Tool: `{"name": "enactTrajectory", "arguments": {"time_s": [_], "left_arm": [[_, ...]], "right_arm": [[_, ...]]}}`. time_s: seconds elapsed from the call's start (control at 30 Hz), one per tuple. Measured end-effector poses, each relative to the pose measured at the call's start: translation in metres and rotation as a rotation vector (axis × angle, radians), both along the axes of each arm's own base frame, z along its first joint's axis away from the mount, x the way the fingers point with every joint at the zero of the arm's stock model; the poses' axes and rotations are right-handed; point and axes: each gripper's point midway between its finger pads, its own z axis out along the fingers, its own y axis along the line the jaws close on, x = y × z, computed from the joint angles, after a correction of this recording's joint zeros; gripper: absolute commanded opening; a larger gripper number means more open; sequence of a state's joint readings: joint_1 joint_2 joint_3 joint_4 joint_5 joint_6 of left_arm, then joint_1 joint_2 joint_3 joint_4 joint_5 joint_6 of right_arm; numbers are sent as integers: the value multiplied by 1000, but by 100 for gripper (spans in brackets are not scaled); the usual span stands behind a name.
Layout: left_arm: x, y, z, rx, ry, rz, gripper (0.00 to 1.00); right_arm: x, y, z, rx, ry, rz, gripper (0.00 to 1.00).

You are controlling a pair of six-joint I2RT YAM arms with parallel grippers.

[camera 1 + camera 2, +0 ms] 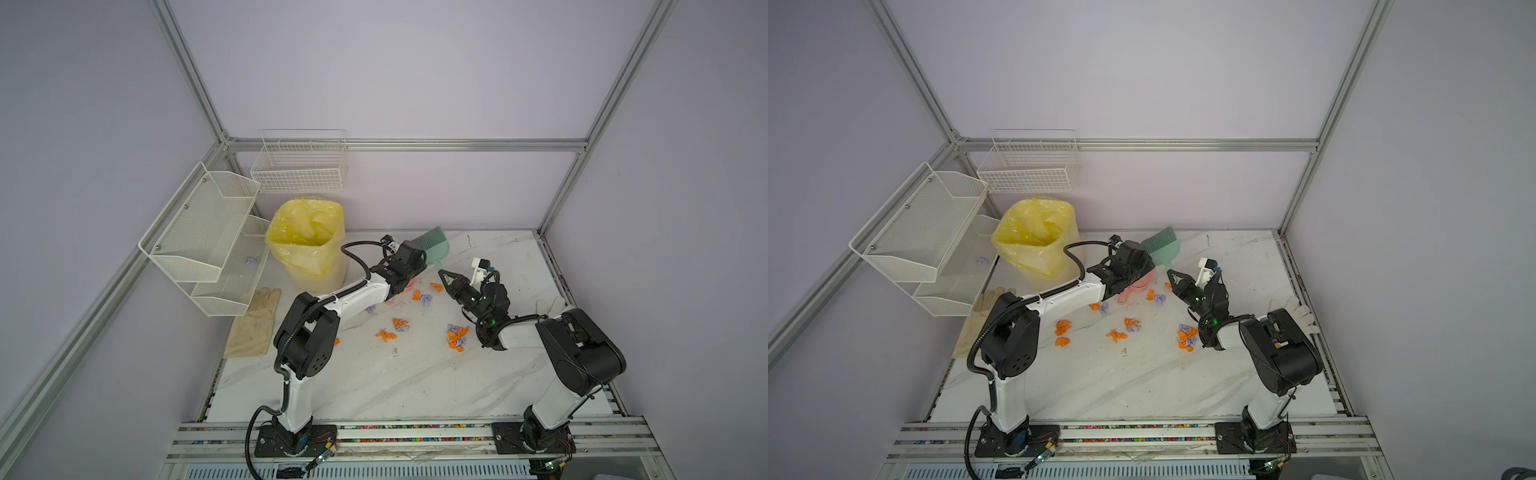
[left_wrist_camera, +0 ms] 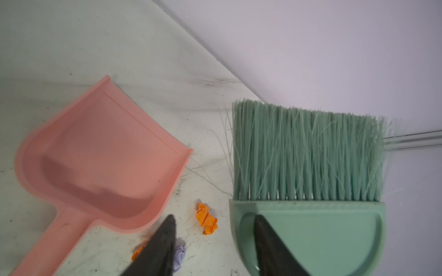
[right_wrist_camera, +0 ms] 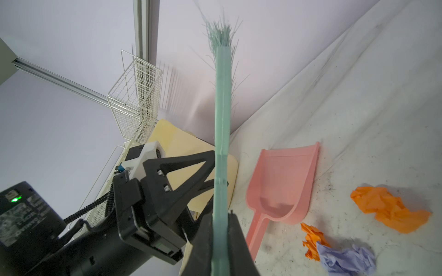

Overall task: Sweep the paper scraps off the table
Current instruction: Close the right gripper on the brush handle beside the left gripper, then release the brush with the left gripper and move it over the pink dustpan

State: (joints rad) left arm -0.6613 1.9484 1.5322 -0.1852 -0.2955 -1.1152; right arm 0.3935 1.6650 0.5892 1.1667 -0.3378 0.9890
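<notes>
Between the right gripper's fingertips sits the brush handle, with the jaws clamped right down on it. The bristles aim at the back wall and are off the table, far as I can tell.

The left gripper is crowded in at the brush head, jaws spread wide with nothing in them. One finger sits in front of the head's base and the other hangs out over the table. I can't tell if either one touches the plastic. To me it looks like a handoff, with the right arm now owning the brush.

Just beside that, the dustpan lies flat on the table and is empty. Its mouth faces the back wall and its handle points back toward the arms. A couple of scraps lie by its handle. The rest are scattered across the middle of the table between the two arms, with a tight orange and lilac bunch next to the right forearm. The bin is at the back left.

So no actual sweeping has happened yet, I'd say. For the next move, the left needs to back clear of the brush and grab the dustpan handle. It probably has to turn the mouth toward the mess too. Then the right tips the bristles down onto the table behind the scraps.
</notes>
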Motion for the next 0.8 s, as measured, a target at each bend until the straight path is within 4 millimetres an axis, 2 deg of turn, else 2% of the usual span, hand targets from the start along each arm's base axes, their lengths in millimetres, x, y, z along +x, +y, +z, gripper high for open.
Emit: {"name": "enactTrajectory", "arguments": {"time_s": [0.07, 0.27, 0.4, 0.5, 0.63, 0.8], "left_arm": [[-5, 5, 10, 26, -23, -18, 99], [-31, 33, 43, 135, -80, -51, 100], [-44, 46, 64, 227, -107, -98, 100], [-53, 54, 61, 329, -91, -171, 100], [-66, 68, 38, 487, -8, -279, 100], [-77, 87, 16, 576, 91, -389, 100]], "right_arm": [[-1, 1, 12, -15, -14, 8, 0], [1, 1, 47, -106, -42, 19, 0], [4, -7, 49, -184, -23, 25, 0], [7, -16, 39, -240, 21, 28, 0], [8, -31, 24, -339, 99, 20, 0], [2, -47, 29, -430, 125, -2, 0]]}}
